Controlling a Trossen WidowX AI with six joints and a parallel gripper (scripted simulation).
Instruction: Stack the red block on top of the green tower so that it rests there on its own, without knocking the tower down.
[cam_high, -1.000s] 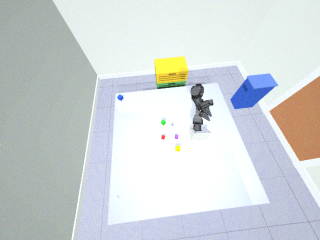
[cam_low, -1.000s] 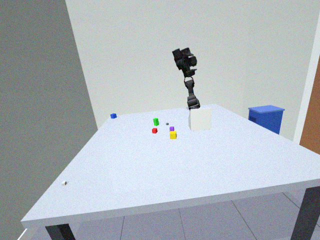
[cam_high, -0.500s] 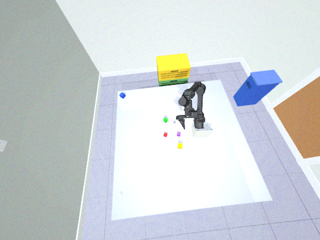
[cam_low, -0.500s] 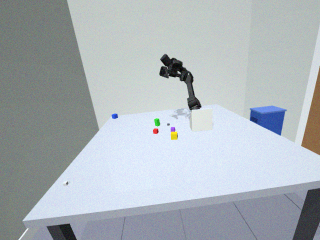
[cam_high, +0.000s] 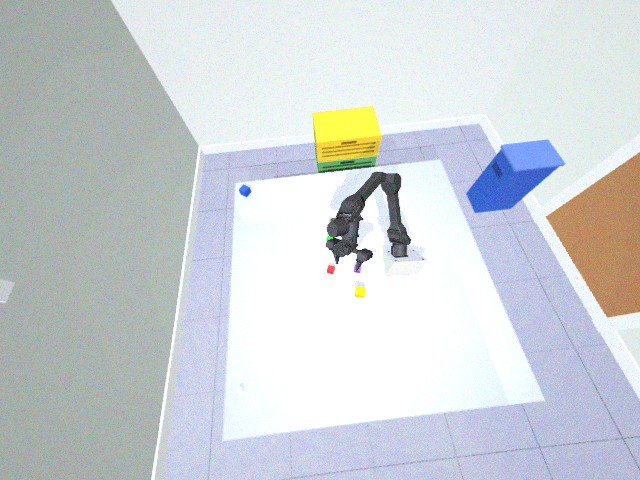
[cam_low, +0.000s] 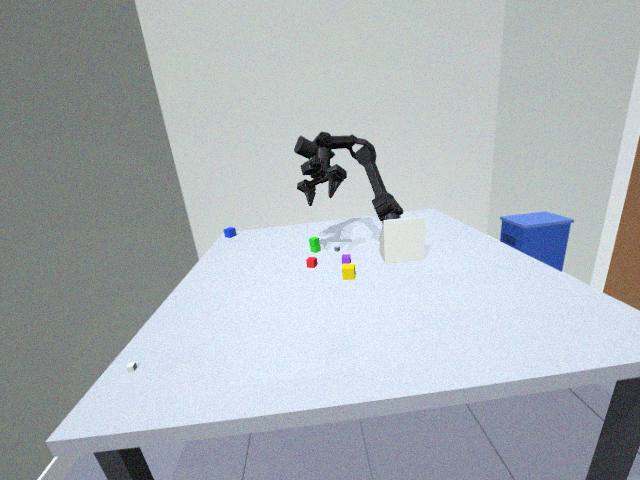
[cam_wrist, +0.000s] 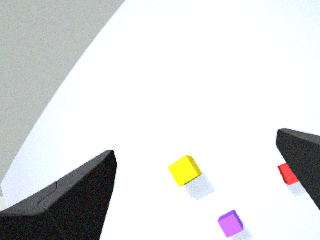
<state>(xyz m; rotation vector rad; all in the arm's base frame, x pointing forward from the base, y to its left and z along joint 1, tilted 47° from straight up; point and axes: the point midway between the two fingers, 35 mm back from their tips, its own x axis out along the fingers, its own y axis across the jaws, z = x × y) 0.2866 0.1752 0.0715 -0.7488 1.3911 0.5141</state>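
On the surface (cam_low: 320, 330) we find the tower (cam_low: 314, 243) towards the back in the exterior view. The block (cam_low: 311, 262) sits just in front of it, apart. Right of the block sit two cubes, the smaller (cam_low: 345, 257) just behind the larger (cam_low: 348, 271). The pedestal (cam_low: 402, 239) stands further right. The jaws hang spread above the tower, holding nothing.

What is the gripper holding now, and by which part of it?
Nothing is held. The gripper hangs open, high above the table, its fingers wide apart with nothing between them. The red block lies untouched on the table.
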